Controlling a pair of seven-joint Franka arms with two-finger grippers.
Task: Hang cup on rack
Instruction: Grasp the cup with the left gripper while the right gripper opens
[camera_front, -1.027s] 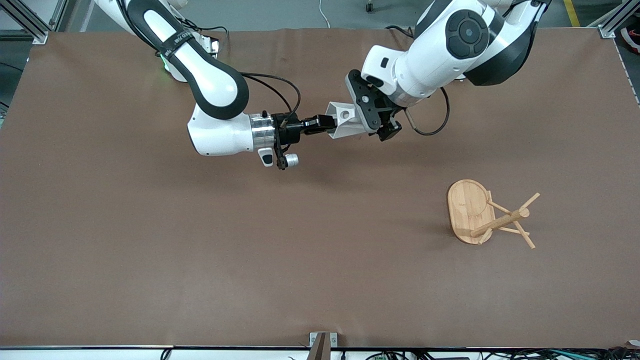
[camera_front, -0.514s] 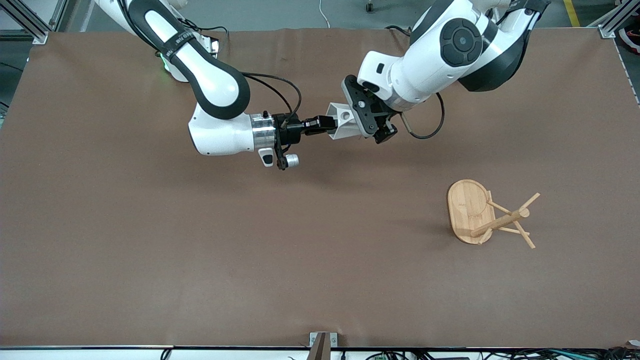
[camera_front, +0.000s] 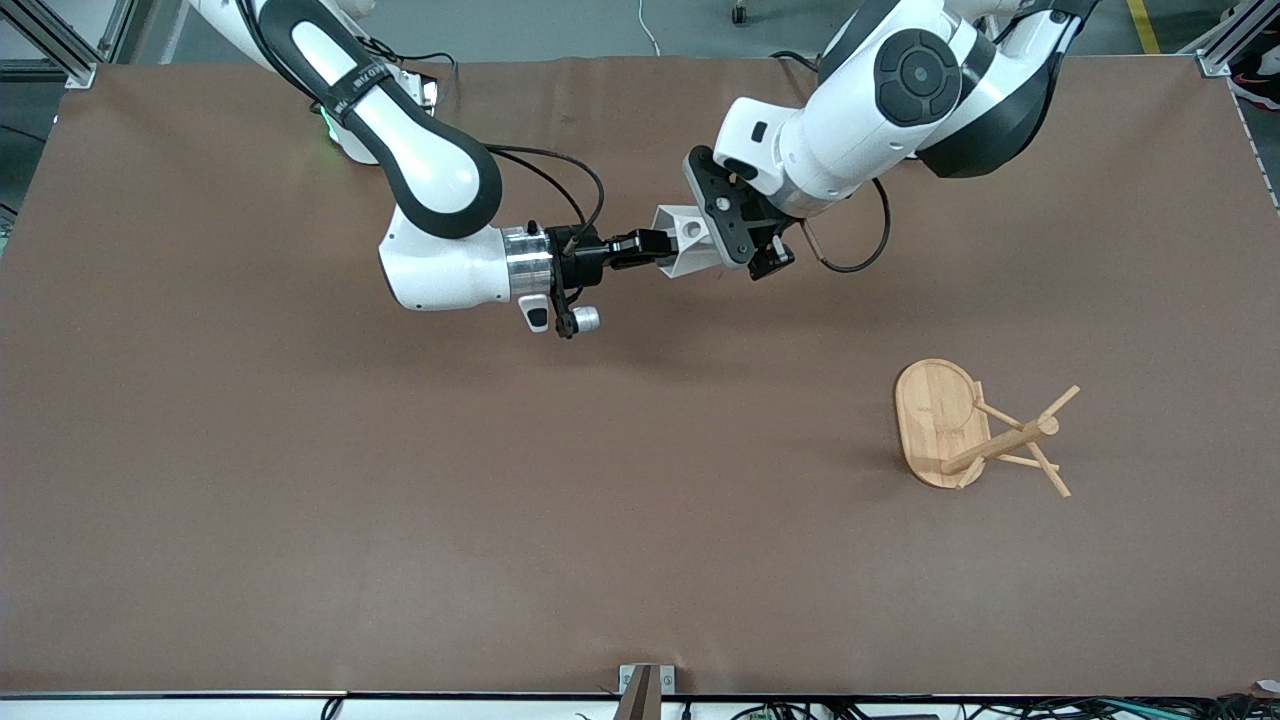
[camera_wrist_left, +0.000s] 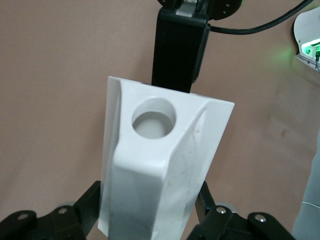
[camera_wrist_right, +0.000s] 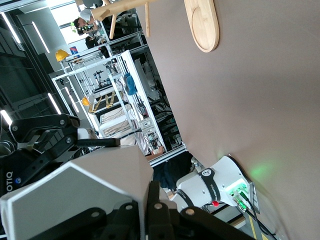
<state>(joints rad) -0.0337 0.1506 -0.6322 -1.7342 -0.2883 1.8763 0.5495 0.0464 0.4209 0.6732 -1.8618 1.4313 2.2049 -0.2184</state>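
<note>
The white faceted cup (camera_front: 686, 243) is held in the air over the middle of the table, between both grippers. My right gripper (camera_front: 652, 246) is shut on the cup's rim wall; its fingers pinch that wall in the right wrist view (camera_wrist_right: 151, 205). My left gripper (camera_front: 722, 238) is open, with one finger on each side of the cup's tapering body, close against it. In the left wrist view the cup (camera_wrist_left: 155, 165) fills the gap in my left gripper (camera_wrist_left: 147, 212), with the round hole of the handle tab facing the camera. The bamboo rack (camera_front: 938, 420) stands toward the left arm's end, nearer to the front camera.
The rack's post and thin pegs (camera_front: 1010, 440) rise from its oval base. The rack's base also shows in the right wrist view (camera_wrist_right: 202, 25). Brown table cover (camera_front: 400, 500) lies all around. A black cable loops beside the left wrist.
My left gripper has started to close around the cup's body. My right gripper has kept still with the cup. The rack has not moved.
</note>
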